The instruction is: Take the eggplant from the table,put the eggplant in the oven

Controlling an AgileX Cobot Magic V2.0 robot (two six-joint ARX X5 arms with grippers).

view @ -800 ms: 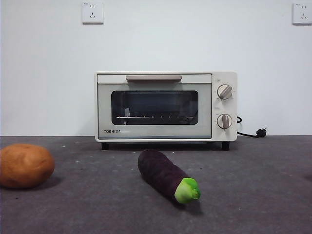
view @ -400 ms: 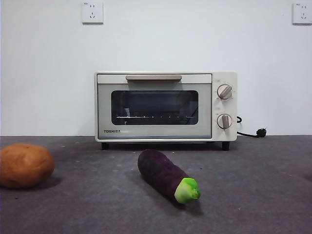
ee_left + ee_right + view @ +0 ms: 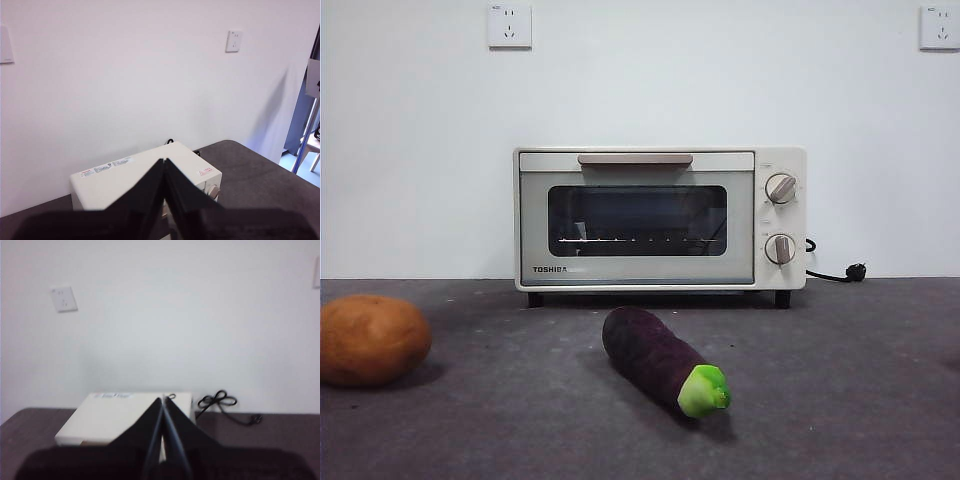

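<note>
Eggplant (image 3: 665,362) is lying on the table (image 3: 840,400), green stem end pointing toward the front camera, with nothing touching it. Off to one side a potato (image 3: 372,339) is sitting well apart. Farther back the oven (image 3: 660,218) is standing with its door closed. I am holding my left gripper (image 3: 164,161) and right gripper (image 3: 162,400) high above the oven, both pairs of jaws pressed together.

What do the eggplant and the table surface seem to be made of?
The eggplant looks like soft, matte foam or fabric: dull purple skin with no shine, and a bright green cap. The table seems covered in dark grey felt, speckled and without reflections. Neither material is certain.
</note>
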